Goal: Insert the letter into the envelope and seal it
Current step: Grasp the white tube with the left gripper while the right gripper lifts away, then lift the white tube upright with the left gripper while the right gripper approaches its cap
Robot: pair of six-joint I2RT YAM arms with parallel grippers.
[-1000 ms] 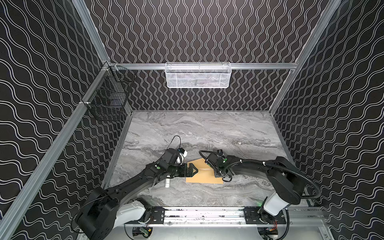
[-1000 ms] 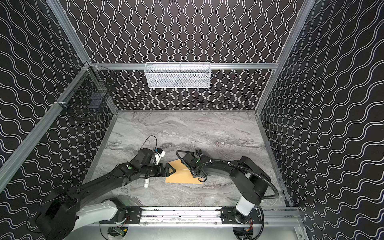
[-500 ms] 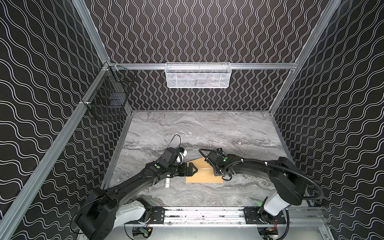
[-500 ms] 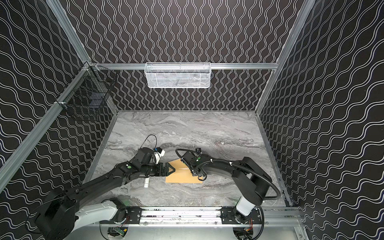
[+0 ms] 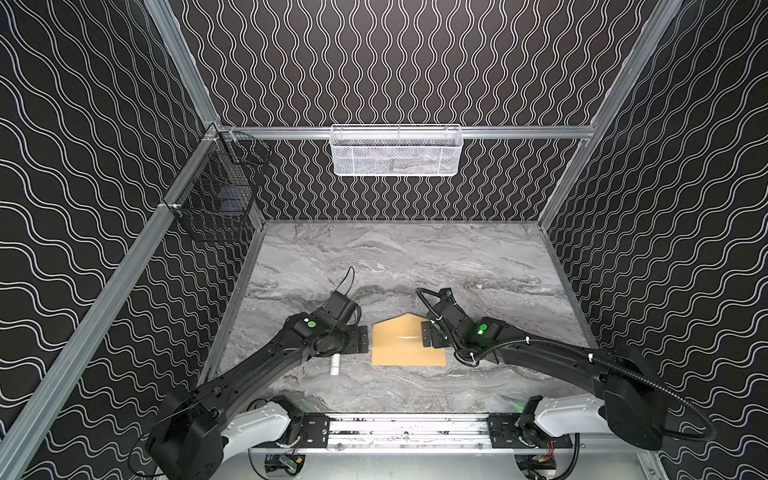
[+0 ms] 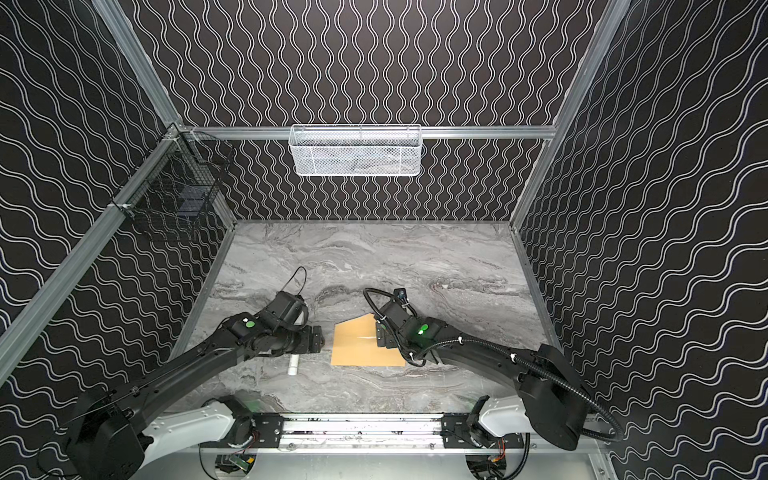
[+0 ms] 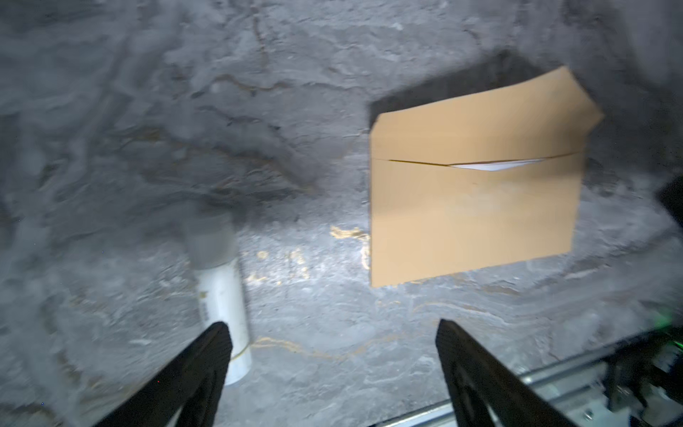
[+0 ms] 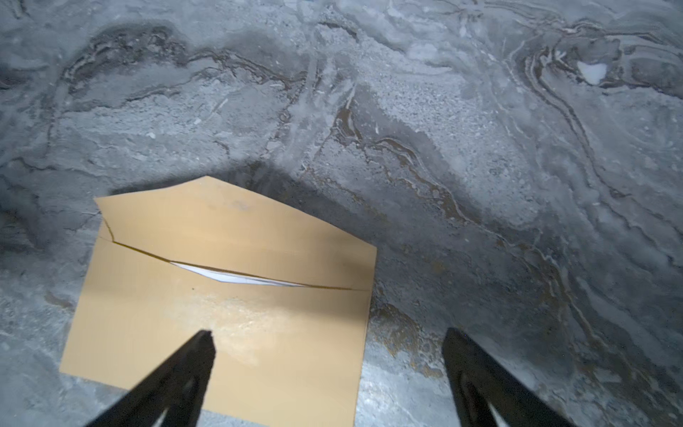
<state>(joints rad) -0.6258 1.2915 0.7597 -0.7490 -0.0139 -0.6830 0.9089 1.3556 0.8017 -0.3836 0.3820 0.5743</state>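
Jaws of the right gripper (image 8: pixel 328 332) stand wide apart and hold nothing: one finger hangs above the envelope (image 8: pixel 236 340), the other above the bare table (image 5: pixel 374 257). Jaws of the left gripper (image 7: pixel 331 323) are also spread and empty.

Compared with a second ago, the left gripper no longer overlaps the left edge of the envelope. It now stands just beside that edge. The right gripper has opened and risen, still over the right edge, and the envelope lies on the same spot, flat on the table between the two arms. The letter (image 8: pixel 236 278) is inside it, and only a thin white strip shows at the mouth. The pointed flap (image 8: pixel 221 218) is open and points away from the robot.

I judge that the insertion is finished and both arms have let go. Folding the flap down and sealing it is not yet done.

How deep the letter sits cannot be seen. In both top views the right gripper covers the right part of the flap. Gold marks are visible on the table. The left wrist view is blurred, and there one finger cuts off the end of the white cylinder (image 7: pixel 221 295), which lies apart from the envelope
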